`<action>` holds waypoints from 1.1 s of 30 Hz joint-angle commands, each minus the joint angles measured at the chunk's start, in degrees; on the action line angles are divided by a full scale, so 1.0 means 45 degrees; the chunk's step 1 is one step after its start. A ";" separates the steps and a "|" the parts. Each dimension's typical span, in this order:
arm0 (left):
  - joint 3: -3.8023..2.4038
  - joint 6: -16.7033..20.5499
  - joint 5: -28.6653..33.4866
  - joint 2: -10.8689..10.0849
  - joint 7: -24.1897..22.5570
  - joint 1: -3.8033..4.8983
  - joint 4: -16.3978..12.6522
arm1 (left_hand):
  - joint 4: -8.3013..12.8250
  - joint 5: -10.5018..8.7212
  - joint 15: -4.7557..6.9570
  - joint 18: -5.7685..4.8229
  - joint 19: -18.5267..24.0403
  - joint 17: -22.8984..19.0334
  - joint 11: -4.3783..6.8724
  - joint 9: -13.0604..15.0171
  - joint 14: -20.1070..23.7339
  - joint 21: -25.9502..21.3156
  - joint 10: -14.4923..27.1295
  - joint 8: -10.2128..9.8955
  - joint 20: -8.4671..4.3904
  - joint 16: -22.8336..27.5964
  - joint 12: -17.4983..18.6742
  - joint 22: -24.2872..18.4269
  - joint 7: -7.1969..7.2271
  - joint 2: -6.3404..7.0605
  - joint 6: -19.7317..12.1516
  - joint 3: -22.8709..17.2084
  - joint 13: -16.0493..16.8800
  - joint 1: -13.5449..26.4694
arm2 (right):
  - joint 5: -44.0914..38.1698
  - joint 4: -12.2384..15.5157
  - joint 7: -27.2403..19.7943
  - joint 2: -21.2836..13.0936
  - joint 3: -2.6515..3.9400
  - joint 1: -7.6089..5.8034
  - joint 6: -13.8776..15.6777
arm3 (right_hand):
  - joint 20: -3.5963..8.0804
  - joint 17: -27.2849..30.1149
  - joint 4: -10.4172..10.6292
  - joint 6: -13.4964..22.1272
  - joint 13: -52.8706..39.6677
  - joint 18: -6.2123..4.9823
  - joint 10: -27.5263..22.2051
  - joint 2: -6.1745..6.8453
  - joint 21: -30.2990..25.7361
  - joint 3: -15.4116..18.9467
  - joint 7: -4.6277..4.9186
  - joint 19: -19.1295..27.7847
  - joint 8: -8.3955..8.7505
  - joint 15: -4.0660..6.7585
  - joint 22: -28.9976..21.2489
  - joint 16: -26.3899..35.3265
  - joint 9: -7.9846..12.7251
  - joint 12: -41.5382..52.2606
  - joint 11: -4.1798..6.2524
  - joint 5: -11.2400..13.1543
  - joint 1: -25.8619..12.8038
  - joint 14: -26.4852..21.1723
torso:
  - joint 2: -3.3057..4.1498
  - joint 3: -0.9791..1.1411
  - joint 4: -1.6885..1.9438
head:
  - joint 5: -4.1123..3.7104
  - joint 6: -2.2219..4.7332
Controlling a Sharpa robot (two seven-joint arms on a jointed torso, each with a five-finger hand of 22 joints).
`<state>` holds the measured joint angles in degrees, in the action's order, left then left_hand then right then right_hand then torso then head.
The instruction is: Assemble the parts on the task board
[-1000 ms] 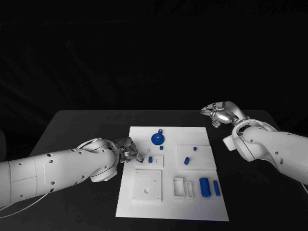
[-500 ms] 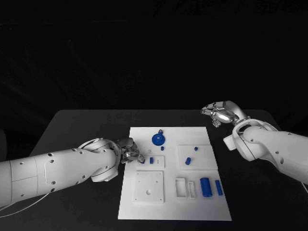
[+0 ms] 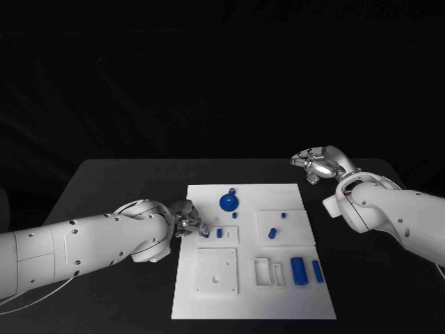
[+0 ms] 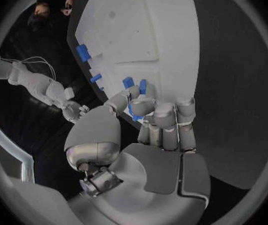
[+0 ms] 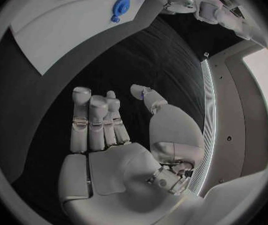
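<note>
1. The task board (image 3: 252,252) lies flat at the centre of the tabletop (image 3: 112,182), so its recesses face up for insertion.
2. A small blue part (image 4: 136,110) is pinched in the left robot hand (image 3: 188,223) at the board's left edge, probably to seat it there.
3. The right robot hand (image 3: 318,164) hovers beyond the board's far right corner, fingers spread and empty, keeping clear.

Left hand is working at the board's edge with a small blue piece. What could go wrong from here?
The left hand pinches a small blue part at the task board's left edge; a slip could drop it onto the black table. Its fingers are close to another blue part standing nearby and might knock it.
</note>
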<state>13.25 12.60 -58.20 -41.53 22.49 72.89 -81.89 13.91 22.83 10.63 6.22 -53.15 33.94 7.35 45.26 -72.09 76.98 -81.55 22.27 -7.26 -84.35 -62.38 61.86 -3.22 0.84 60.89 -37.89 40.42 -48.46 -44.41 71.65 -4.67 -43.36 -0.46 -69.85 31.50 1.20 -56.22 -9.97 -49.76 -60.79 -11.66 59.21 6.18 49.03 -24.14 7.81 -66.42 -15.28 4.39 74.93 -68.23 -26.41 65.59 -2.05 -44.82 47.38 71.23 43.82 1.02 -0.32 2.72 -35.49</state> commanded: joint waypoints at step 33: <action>0.0051 -0.0686 0.0017 0.0205 0.0006 -0.0075 -0.0045 | 0.0037 -0.0415 0.0415 0.0270 0.0028 -0.0026 0.0266 0.0642 -0.0314 0.0086 0.0278 0.0687 -0.1778 -0.0093 -0.0169 0.0020 0.1229 0.0027 0.2534 -0.0064 -0.0189 -0.0285 | -0.0037 0.0031 -0.0110 -0.0006 0.0003 0.0005 -0.0071 | 0.0093 0.0023 -0.0064 -0.0016 0.0028 -0.0741 -0.0007 -0.0041 -0.0064 -0.0054 0.0096 -0.0016 -0.0047 0.0044 0.0201 -0.0080 0.0019 0.0063 0.0074 -0.0088 -0.0109 0.0069 | 0.0003 -0.0020 0.0005 | -0.0008 0.0012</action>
<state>13.21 11.38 -57.63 -40.74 22.01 72.88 -82.02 13.34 20.59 11.13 7.13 -53.14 33.92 7.28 48.13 -72.34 76.98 -81.48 25.13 -7.27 -84.58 -62.96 61.90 -2.19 1.92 62.92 -37.88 39.64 -48.23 -44.41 71.70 -4.67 -43.39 -0.46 -69.85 31.50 1.20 -56.17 -10.12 -49.90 -60.75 -11.67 59.21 6.19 49.02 -24.29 7.88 -66.42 -15.28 4.36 74.91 -68.23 -26.41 65.57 -2.05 -44.82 47.38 71.20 43.82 0.93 -0.29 2.68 -35.42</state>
